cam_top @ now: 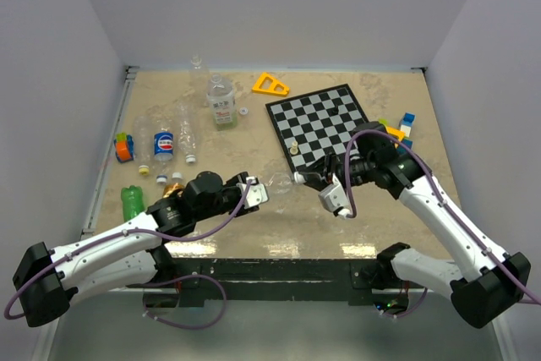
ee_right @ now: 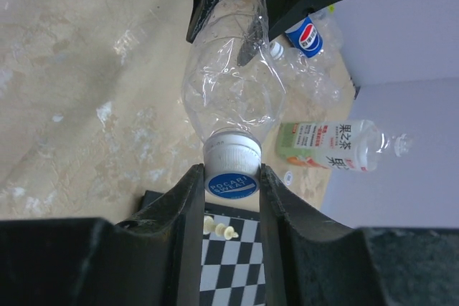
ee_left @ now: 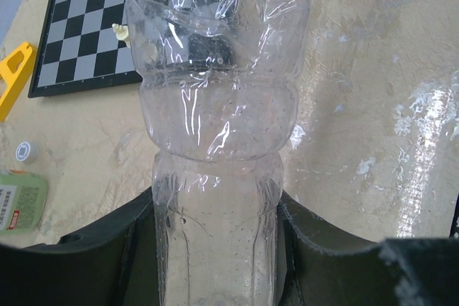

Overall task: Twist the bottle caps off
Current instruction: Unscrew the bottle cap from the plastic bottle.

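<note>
1. The left hand (cam_top: 255,191) is gripping the body of a clear crumpled bottle (ee_left: 215,105), with one finger pressing in on each side.
2. The right hand (ee_right: 232,185) is clamping narrowly on that bottle's cap (ee_right: 231,157), which is white with a blue top. Its fingers are touching the cap on both sides.
3. The bottle is stretching between the two hands over the desk (cam_top: 380,209), just near of the near-left corner of the chessboard (cam_top: 319,120).
4. A small pale chess piece (cam_top: 293,149) is standing at that corner of the board.
5. Further left, a blue-labelled bottle (cam_top: 164,143) is lying among other clear ones, and a green bottle (cam_top: 133,202) is lying nearer, by the left edge.
6. A bottle with a white, green and orange label (cam_top: 221,103) is sitting at the far side, with a loose white cap (cam_top: 243,111) just right of it.
7. A yellow triangle (cam_top: 270,84) is lying far of the board, and coloured blocks (cam_top: 404,127) are sitting to its right.
</note>
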You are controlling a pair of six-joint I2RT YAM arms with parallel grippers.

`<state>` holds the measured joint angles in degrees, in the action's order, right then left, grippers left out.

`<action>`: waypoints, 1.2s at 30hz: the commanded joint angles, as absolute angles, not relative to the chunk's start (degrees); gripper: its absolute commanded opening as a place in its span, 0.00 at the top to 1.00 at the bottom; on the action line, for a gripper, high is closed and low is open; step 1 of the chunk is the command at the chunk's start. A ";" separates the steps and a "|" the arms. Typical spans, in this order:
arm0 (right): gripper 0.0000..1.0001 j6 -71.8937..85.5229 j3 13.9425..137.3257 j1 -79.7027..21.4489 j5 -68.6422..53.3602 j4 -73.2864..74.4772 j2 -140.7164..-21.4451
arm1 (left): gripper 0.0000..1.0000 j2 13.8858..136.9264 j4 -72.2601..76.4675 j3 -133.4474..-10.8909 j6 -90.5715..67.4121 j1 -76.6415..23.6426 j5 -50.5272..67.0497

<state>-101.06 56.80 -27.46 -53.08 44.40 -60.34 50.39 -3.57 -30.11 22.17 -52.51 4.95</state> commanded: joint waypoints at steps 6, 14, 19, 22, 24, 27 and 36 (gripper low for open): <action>0.21 -79.73 56.07 -26.28 -51.77 41.48 -53.62 | 1.00 49.48 -3.60 -30.41 22.68 -52.12 5.19; 0.12 -69.71 57.30 -24.17 -47.99 44.03 -49.31 | 1.00 49.31 -3.52 -30.32 22.59 -52.12 5.27; 0.11 -62.42 57.83 -21.80 -46.32 43.24 -47.20 | 1.00 49.57 -3.52 -30.41 22.59 -52.12 5.27; 0.09 -54.08 59.06 -20.83 -44.83 41.05 -47.55 | 1.00 49.48 -3.43 -30.32 22.41 -52.12 5.19; 0.09 -51.25 60.72 -20.13 -44.47 42.18 -49.12 | 1.00 49.48 -3.34 -30.41 22.41 -52.12 4.75; 0.08 -49.91 63.10 -19.87 -45.70 45.51 -53.25 | 1.00 49.39 -3.16 -30.41 21.97 -52.12 3.78; 0.08 -47.72 67.41 -19.60 -52.65 47.64 -60.28 | 1.00 49.31 -3.16 -30.76 21.62 -52.12 0.26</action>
<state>-50.33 63.96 -19.79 -48.86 45.91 -58.57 50.24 -5.26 -30.09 22.09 -52.36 2.26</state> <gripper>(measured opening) 0.921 0.517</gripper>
